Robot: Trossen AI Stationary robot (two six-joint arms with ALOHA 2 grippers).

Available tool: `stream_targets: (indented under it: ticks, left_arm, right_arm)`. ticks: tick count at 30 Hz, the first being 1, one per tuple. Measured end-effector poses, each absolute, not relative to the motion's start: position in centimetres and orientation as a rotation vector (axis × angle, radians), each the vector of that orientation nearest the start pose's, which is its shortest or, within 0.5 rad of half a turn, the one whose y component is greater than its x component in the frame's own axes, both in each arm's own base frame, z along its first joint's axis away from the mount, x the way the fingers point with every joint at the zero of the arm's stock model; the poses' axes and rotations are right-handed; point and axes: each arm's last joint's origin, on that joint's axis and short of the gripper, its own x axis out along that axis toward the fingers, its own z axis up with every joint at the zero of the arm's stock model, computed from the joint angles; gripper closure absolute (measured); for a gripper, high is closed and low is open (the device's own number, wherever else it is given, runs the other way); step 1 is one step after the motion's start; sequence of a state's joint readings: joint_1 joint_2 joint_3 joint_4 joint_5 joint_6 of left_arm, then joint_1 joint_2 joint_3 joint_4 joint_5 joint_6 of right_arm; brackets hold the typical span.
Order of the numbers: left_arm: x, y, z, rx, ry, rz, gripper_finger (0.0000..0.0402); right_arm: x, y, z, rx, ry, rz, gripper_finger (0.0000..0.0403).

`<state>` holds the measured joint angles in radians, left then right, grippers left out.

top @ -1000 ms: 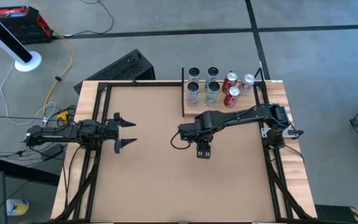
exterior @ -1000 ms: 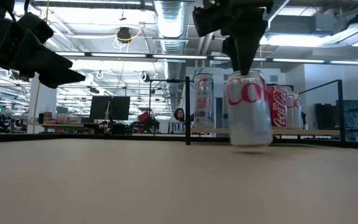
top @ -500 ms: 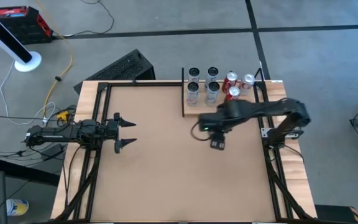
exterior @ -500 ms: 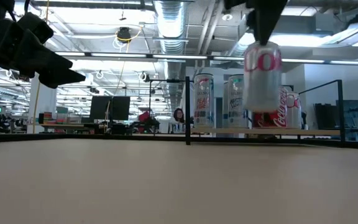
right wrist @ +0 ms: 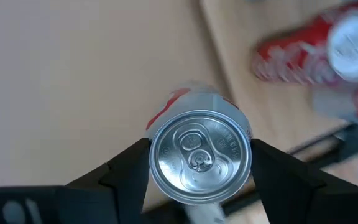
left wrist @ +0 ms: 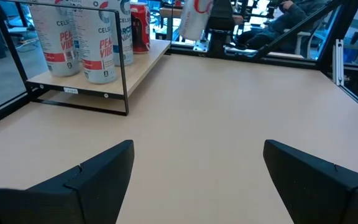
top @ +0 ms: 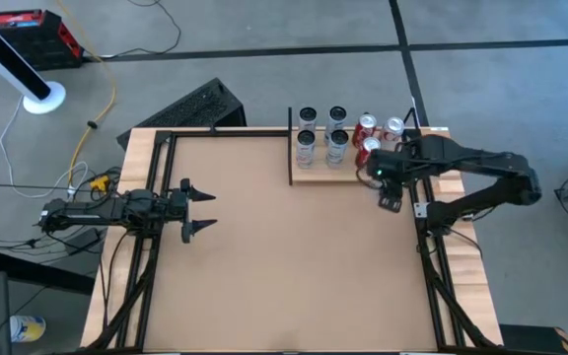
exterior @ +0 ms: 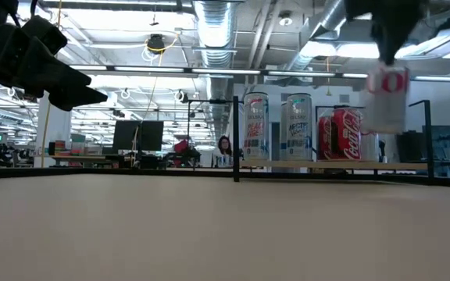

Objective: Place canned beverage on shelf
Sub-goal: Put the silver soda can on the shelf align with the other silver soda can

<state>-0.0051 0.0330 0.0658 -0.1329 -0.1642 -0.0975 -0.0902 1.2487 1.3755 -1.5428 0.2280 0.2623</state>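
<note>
With its two dark fingers [right wrist: 129,168] pressed on opposite sides of the silver can [right wrist: 200,157], right gripper [top: 390,182] clamped on that can just below the rim, pull-tab lid facing the wrist camera. Carried upright and clear of the tabletop [top: 264,256], level with the upper halves of the standing cans in the low view. Placed at the right end of the table, over the near right edge of the shelf [top: 314,176]. On that pale plank: four tall silver cans [top: 321,136] in a square at its left end beside the thin black rail [top: 290,146], red cans [exterior: 341,134] to their right, close by the lifted can. Farther out, left gripper [top: 197,208] waiting over the left side of the table, well apart from the shelf, fingers spread wide with nothing between them. Beyond the table, grey floor with cables.
</note>
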Motion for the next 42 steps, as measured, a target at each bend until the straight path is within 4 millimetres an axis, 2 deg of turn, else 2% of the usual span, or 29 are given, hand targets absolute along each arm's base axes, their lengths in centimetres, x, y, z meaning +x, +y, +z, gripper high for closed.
stream_targets:
  ticks: [6,25,32,42]
  left_arm:
    - [9.5,0.4,17.1,-0.089,0.092,0.164,0.0059]
    - [9.5,0.4,17.1,-0.089,0.092,0.164,0.0059]
    - [9.5,0.4,17.1,-0.089,0.092,0.164,0.0059]
    - [9.5,0.4,17.1,-0.089,0.092,0.163,0.0059]
  right_arm:
    - [16.3,-4.8,33.4,0.037,1.447,-0.462,0.0134]
    - [14.0,-10.6,33.4,-0.047,1.522,-0.481,0.0134]
    - [13.2,-12.8,33.3,-0.006,1.489,-0.496,0.0134]
    - [13.3,-15.9,31.6,0.083,1.571,-0.469,0.0135]
